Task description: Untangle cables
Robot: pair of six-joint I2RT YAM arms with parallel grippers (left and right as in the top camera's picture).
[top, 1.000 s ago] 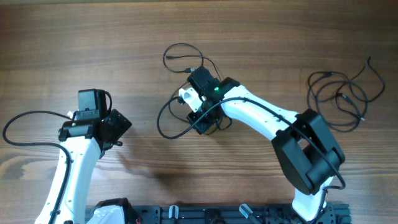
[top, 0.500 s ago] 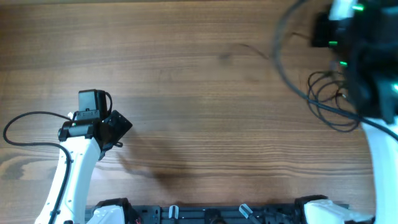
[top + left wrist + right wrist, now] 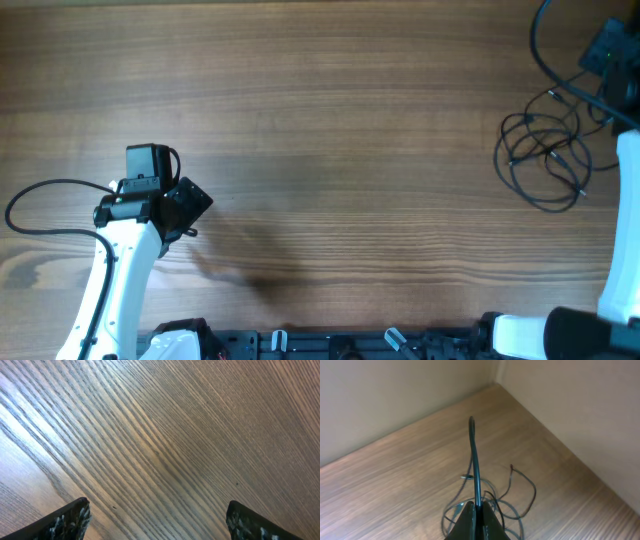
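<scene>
A loose coil of thin black cables lies on the wooden table at the right. My right gripper is at the far right edge, above the coil, shut on one thin black cable that rises from between its fingers; the coil lies below it. The right arm's own thick cable arcs up at the top right in the overhead view. My left gripper is at the left, open and empty, over bare wood.
A thick black arm cable loops at the left beside the left arm. In the right wrist view a light wall stands beyond the table's far edge. A black rail runs along the near edge.
My right arm swung from the table's middle to the far right, carrying a cable there. The tangle that lay at the middle is gone from that spot. The left arm has not moved.
</scene>
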